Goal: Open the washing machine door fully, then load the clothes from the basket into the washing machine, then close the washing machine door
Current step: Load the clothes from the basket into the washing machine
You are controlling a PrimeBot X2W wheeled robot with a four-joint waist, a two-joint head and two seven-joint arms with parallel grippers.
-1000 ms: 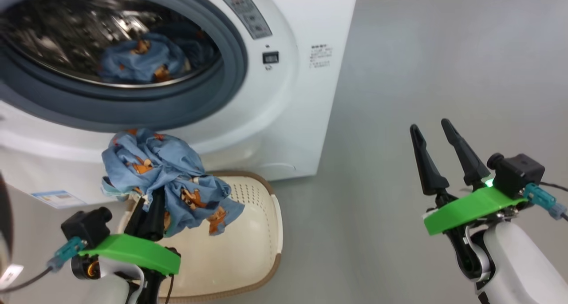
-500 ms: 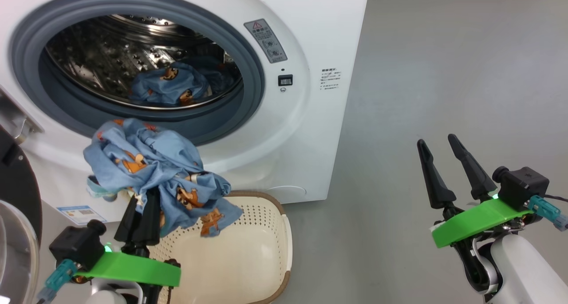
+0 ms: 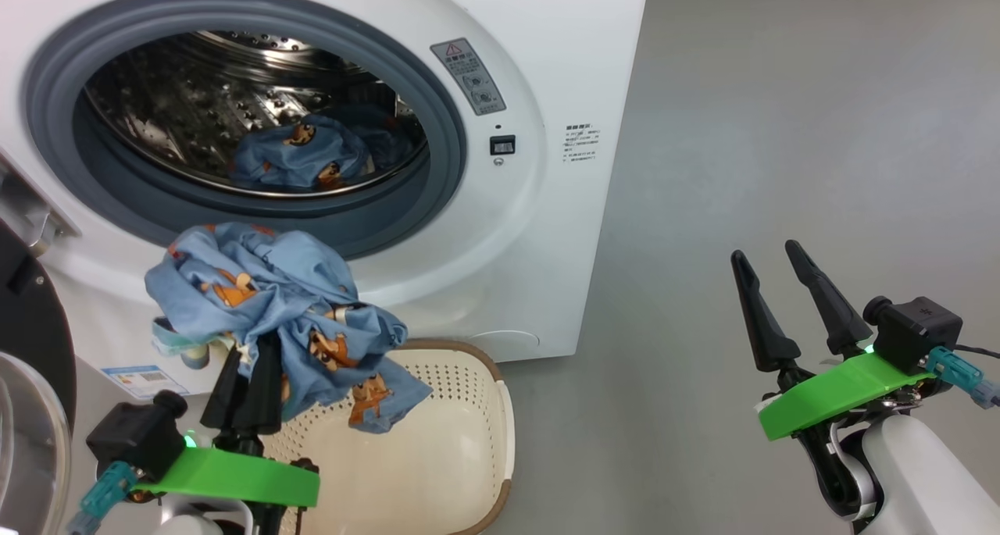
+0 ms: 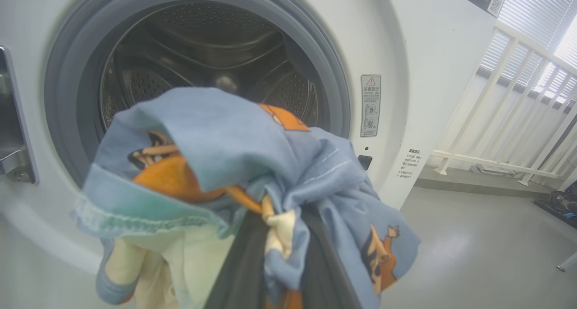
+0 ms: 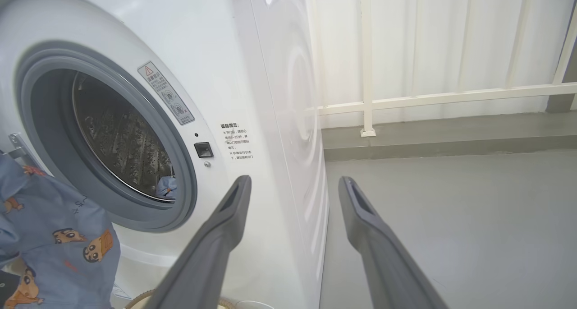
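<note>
Head view, read from left to right, with all places given from the washing machine (image 3: 547, 35).

(a) The washing machine door (image 3: 35, 340), glossy black with a clear bowl, stands swung open off the machine's left front edge.

(b) A blue energy label (image 3: 141, 379) is stuck low on the machine's front panel; its print is too small to read.

(c) The left jaws are clenched on a bundle of the clothes (image 3: 266, 301), light blue with orange-brown cartoon figures. The bundle is held just before the lower rim of the machine's opening. In the left wrist view, cream fabric is pinched between the dark fingers (image 4: 243, 273).

(d) The steel drum (image 3: 180, 105) inside the machine, ringed by the grey gasket (image 3: 449, 137), contains a second garment (image 3: 301, 156) of the same print, lying at its bottom.

(e) The basket (image 3: 469, 426) sits on the floor against the machine's front, below the opening. Its visible interior is cream perforated plastic, and its left part is hidden by the bundle.

(f) A grey warning sticker (image 3: 469, 74) with a red triangle lies right of the opening. Below it are a black latch slot (image 3: 502, 144) and a printed text block (image 3: 582, 140), both illegible.

(g) The right jaws are released, fingers spread apart, above the grey floor (image 3: 781, 129) well right of the machine.
</note>
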